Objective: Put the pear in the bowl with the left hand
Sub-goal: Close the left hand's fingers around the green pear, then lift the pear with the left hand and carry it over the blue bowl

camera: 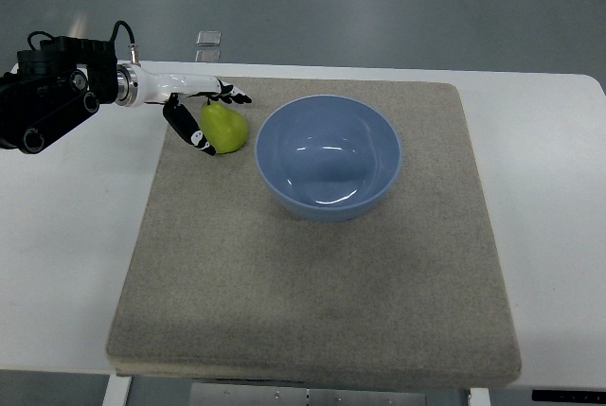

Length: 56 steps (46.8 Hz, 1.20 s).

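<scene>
A yellow-green pear (pixel 230 130) lies on the grey mat (pixel 312 283), just left of the empty light-blue bowl (pixel 284 188). My left hand (pixel 223 122) reaches in from the upper left and brackets the pear. Its fingers (pixel 231 97) stretch out along the pear's far side, and the thumb (pixel 197 137) sits at the pear's left, nearer side. The fingers look extended rather than clamped, and the pear rests on the mat. My right arm is not in the picture.
The mat covers most of a white table (pixel 66 236). The black forearm housing (pixel 47 94) hangs over the table's left part. A small pale object (pixel 208 38) lies on the floor beyond the table's far edge.
</scene>
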{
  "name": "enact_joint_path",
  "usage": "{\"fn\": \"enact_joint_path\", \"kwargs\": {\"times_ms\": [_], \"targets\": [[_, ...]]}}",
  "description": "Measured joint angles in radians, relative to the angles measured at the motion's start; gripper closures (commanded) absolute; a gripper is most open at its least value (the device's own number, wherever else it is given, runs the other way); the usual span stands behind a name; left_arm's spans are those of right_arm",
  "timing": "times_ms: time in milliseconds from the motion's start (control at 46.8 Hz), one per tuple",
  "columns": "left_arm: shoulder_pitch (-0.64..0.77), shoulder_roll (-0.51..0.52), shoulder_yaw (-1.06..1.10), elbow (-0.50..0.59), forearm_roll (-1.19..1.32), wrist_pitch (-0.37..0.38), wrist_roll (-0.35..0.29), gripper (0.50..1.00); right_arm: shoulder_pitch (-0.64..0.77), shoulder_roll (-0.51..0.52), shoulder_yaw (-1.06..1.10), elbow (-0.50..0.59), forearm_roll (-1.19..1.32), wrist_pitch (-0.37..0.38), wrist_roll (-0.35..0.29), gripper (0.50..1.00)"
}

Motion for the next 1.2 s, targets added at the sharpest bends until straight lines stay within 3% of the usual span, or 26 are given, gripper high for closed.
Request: {"fn": "enact_joint_path", "kwargs": {"times_ms": [235,812,1197], "targets": [[0.006,-0.030,-0.001,0.045,0.001,0.000,0.000,0.735,0.000,0.000,0.000,0.000,0.000,0.000,0.000,0.576],[0.013,-0.064,-0.017,0.083,-0.021,-0.001,0.013,0.742,0.000,0.000,0.000,0.000,0.000,0.000,0.000,0.576],[-0.081,-0.064,-0.021,0.054,-0.077,-0.001,0.010,0.733,0.000,0.000,0.000,0.000,0.000,0.000,0.000,0.576]]}}
